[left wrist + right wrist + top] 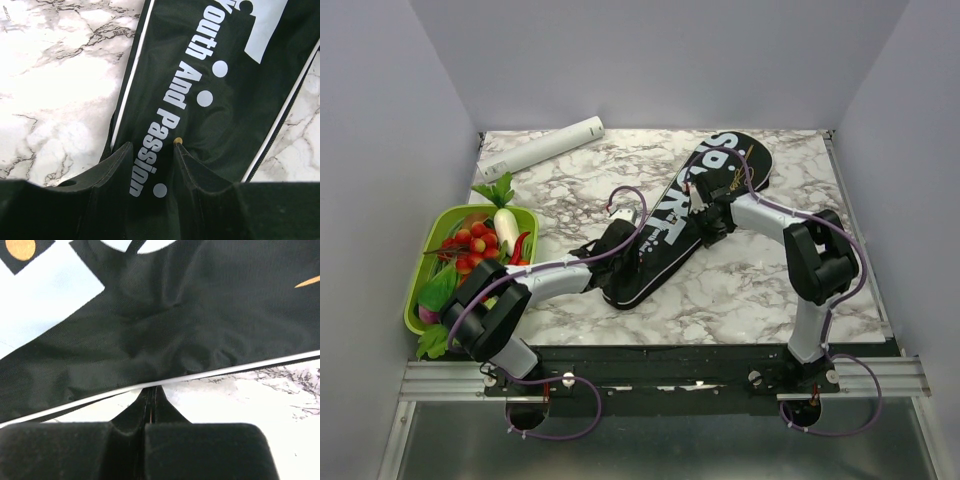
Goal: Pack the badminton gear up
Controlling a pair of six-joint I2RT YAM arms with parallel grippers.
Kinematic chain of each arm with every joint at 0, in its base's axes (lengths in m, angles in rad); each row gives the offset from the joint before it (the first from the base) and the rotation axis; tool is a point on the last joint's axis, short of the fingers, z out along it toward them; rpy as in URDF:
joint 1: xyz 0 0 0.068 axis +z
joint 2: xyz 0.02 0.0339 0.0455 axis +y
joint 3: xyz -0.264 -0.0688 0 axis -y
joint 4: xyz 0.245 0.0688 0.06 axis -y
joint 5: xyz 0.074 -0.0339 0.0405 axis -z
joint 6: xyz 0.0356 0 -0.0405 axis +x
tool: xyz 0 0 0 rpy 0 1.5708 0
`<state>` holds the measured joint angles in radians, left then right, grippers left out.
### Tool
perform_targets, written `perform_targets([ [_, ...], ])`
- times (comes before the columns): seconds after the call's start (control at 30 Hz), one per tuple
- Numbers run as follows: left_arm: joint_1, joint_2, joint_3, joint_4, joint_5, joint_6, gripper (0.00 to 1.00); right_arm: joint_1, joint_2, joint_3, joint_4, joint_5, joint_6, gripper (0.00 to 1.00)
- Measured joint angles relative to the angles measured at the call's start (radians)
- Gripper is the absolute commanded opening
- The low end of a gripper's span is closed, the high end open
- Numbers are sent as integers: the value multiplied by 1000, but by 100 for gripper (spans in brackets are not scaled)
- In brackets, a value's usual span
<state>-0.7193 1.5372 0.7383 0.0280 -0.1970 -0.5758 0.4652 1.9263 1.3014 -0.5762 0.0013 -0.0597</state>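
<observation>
top view: the bag (728,165) lies diagonally across the bench (750,285). left wrist: left gripper (152,146) open over its narrow part. right wrist: right gripper (151,390) closed at the piped edge; cloth looks soft, light, so pinch the seam.

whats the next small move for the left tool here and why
Probably close the left tool: its fingers stand open on the bag, a small brass piece at one tip, while the right tool looks shut on the bag's piped edge.
</observation>
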Motion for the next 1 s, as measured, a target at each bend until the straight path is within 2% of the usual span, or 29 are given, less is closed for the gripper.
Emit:
perform_targets([
  [0.2, 0, 10, 0, 18, 10, 8, 41, 38, -46, -57, 9, -47, 42, 1],
  [0.43, 5, 26, 0, 54, 25, 19, 40, 264, -72, -109, 62, -192, 158, 1],
  [0.53, 9, 27, -11, 73, 30, 18, 40, 353, -79, -160, 146, -273, 290, 1],
  [0.7, 10, 19, -29, 105, 37, 34, 40, 373, -116, -290, 368, -396, 496, 1],
  [0.83, 8, -1, -57, 141, 61, 39, 44, 381, -148, -350, 447, -415, 576, 1],
  [1.0, 11, -141, -174, 156, 121, 3, 46, 351, -227, -472, 576, -454, 680, 1],
])
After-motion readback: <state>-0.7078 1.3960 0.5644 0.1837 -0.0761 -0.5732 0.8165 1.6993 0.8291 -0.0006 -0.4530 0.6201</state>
